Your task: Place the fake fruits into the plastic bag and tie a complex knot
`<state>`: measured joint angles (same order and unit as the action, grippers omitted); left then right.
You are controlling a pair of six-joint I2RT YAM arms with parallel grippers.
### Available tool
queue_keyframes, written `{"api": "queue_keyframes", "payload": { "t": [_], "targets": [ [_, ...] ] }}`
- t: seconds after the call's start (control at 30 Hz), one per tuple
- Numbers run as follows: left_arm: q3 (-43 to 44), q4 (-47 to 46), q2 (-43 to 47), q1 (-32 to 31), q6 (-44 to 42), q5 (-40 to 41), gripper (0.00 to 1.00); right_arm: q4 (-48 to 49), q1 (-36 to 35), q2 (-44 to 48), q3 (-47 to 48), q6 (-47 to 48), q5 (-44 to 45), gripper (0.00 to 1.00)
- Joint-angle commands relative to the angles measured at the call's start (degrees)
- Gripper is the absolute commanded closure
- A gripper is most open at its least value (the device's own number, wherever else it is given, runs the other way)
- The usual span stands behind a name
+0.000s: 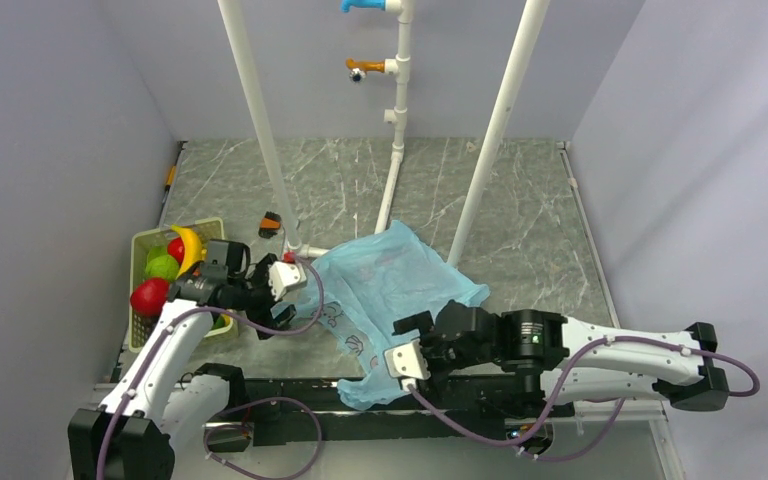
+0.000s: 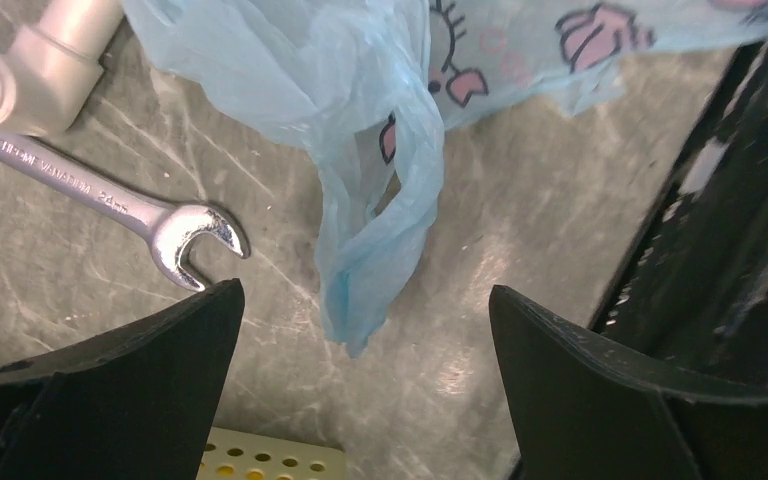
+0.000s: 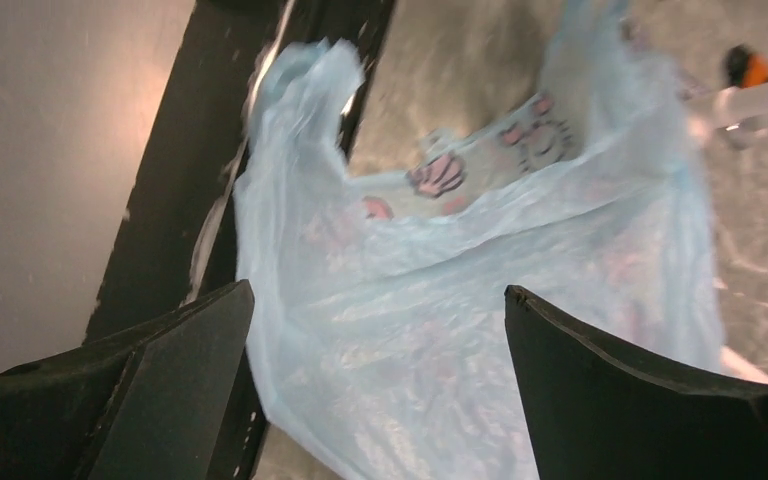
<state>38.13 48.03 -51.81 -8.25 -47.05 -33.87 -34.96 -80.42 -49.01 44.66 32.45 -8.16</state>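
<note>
Currently left hand (image 2: pixel 362 295) gapes wide, holding nothing, above a loose tail of the plastic bag (image 1: pixel 390 275), which lies crumpled mid-frame on the table (image 1: pixel 520 200). Likewise right hand (image 3: pixel 380 300) spread wide, empty, over the bag's lower edge. All fake fruits (image 1: pixel 168 268) sit in basket (image 1: pixel 142 243), left side.

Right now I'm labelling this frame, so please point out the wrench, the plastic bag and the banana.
wrench (image 2: pixel 100 190): left wrist view, middle of its shaft.
plastic bag (image 1: pixel 390 280): top external view, middle of the spread blue plastic.
banana (image 1: pixel 192 247): top external view, middle of its yellow curve.
</note>
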Motion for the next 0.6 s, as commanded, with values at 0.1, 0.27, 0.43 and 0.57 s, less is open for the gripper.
{"api": "queue_keyframes", "payload": {
  "t": [0.1, 0.27, 0.43, 0.57],
  "targets": [
    [-1.8, -4.3, -2.0, -0.6, -8.6, 3.0, 0.56, 9.9, 2.5, 0.0, 7.4, -9.4, 8.9, 0.0],
    [13.7, 9.5, 1.0, -0.4, -0.8, -11.5, 1.0, 17.4, 8.8, -2.5, 10.6, -18.5, 9.0, 0.0],
    [29.8, 19.3, -0.2, -0.6, 4.2, -19.8, 1.0, 26.8, 9.7, -9.8, 15.7, -19.3, 4.8, 0.0],
    [37.6, 22.6, -1.9, -0.8, 5.2, -22.1, 1.0, 32.6, 9.7, -15.6, 20.5, -16.0, 2.5, 0.0]
  ]
}}
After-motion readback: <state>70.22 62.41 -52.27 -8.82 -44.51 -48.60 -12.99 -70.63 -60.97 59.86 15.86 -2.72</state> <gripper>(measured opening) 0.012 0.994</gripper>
